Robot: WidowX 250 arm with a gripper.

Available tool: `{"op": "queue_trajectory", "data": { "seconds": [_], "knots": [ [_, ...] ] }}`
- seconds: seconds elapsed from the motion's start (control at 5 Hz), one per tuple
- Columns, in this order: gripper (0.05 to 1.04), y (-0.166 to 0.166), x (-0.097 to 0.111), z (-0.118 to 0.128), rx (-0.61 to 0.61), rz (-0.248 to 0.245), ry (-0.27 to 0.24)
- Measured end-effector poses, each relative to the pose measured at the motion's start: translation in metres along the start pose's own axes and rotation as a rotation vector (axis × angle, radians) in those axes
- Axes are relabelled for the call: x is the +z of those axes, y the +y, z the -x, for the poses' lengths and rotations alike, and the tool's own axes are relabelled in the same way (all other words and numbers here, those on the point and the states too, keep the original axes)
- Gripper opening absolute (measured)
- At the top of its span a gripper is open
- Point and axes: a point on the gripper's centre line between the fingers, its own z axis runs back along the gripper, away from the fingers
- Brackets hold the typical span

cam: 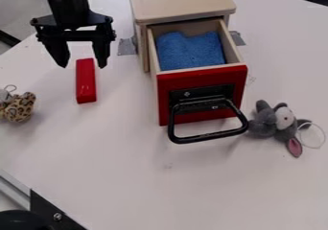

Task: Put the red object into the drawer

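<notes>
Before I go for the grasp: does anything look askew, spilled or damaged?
Nothing looks spilled or damaged. The red block lies flat below the open end effector. The drawer is open, with blue cloth inside. The gray plush toy is sprawled beside it, clear of the block.

The black arm (66,1) enters at the top edge of the view, toward the upper left, and extends downward. The gripper (83,66) is mounted at its lower end and hangs fingers down. The two black fingers (56,52) stand wide apart, tapered tips directed downward, with nothing clamped between them.
</notes>
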Motion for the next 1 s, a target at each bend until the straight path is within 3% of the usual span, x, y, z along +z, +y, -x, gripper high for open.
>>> {"op": "queue_trajectory", "data": {
  "seconds": [0.2, 0.6, 1.0],
  "knots": [
    [0.995, 0.000, -0.005, 0.002, -0.001, 0.001, 0.017],
    [0.995, 0.000, -0.026, -0.014, 0.055, -0.017, -0.048],
    [0.995, 0.003, -0.041, -0.028, 0.087, -0.025, -0.068]
  ]
}}
